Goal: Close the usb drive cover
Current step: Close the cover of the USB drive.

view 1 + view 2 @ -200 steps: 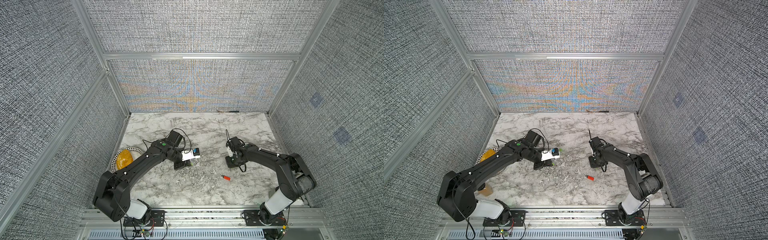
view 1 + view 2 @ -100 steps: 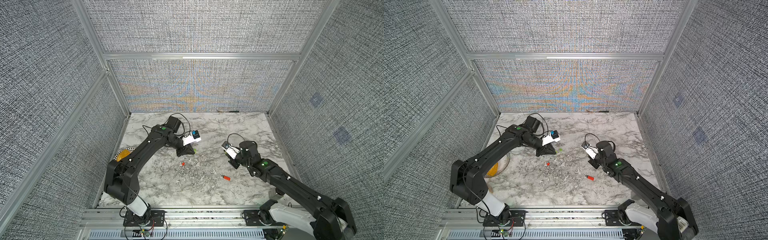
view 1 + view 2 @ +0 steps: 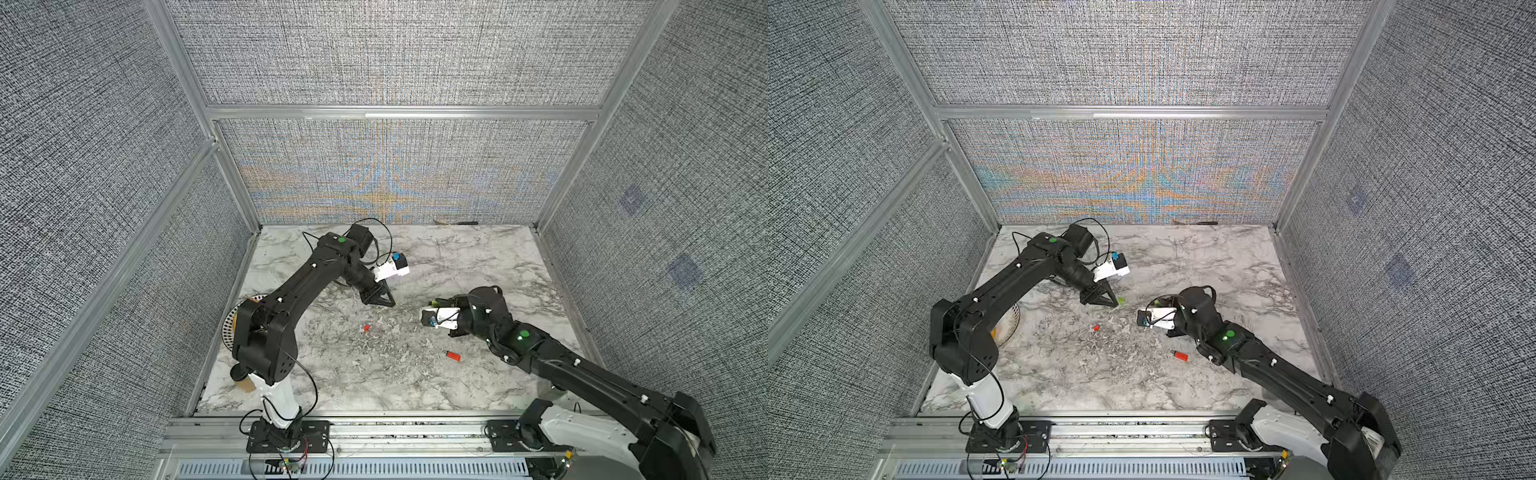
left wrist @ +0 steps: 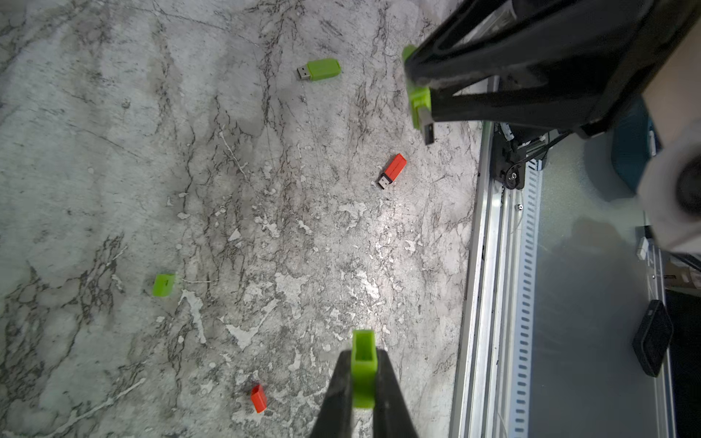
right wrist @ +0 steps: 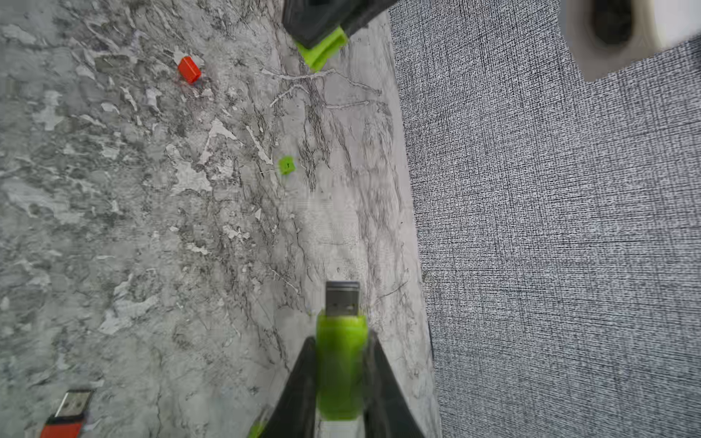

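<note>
The left gripper (image 4: pixel 363 356) is pinched tight on a green cap (image 4: pixel 363 379), whose open end faces away from the jaws. The right gripper (image 5: pixel 341 341) clamps a green stick (image 5: pixel 341 371) by its body, with the plug sticking out past the tips. Both red pieces lie free on the table (image 3: pixel 478 257). The usb drive (image 3: pixel 454 356) lies flat, off to one side of the right jaws and behind their tips, well apart from the left jaws. Its long axis runs roughly the way the right jaws point, bare plug leading. The cover (image 3: pixel 366 328) lies well apart from it, near the left jaws and off to one side.
</note>
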`<move>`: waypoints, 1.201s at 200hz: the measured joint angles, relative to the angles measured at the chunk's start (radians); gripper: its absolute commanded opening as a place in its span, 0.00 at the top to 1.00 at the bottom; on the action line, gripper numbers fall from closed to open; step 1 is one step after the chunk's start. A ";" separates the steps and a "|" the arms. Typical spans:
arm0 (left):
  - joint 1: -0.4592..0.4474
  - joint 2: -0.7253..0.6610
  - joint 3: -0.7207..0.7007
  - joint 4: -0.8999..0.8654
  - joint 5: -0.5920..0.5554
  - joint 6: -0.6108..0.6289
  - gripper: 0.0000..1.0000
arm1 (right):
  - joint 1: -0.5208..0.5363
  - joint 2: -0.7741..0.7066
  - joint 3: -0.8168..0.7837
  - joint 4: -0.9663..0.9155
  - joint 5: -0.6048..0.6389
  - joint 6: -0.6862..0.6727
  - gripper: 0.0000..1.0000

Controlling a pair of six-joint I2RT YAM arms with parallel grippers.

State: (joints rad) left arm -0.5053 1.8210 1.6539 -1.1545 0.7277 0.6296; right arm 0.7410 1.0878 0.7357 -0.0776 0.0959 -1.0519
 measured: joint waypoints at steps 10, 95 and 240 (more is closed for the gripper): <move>-0.003 0.020 0.021 -0.019 -0.004 -0.003 0.98 | 0.020 0.019 0.020 -0.002 0.011 -0.012 0.92; -0.029 0.150 0.223 -0.222 0.008 0.027 0.98 | 0.124 0.183 0.192 -0.068 0.130 -0.058 0.92; -0.036 0.258 0.388 -0.450 0.008 0.080 0.98 | 0.188 0.245 0.268 -0.113 0.187 -0.090 0.93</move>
State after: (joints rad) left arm -0.5415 2.0792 2.0422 -1.6043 0.7361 0.7097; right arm 0.9291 1.3327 1.0035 -0.1905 0.2832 -1.1419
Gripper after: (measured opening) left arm 0.105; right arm 0.208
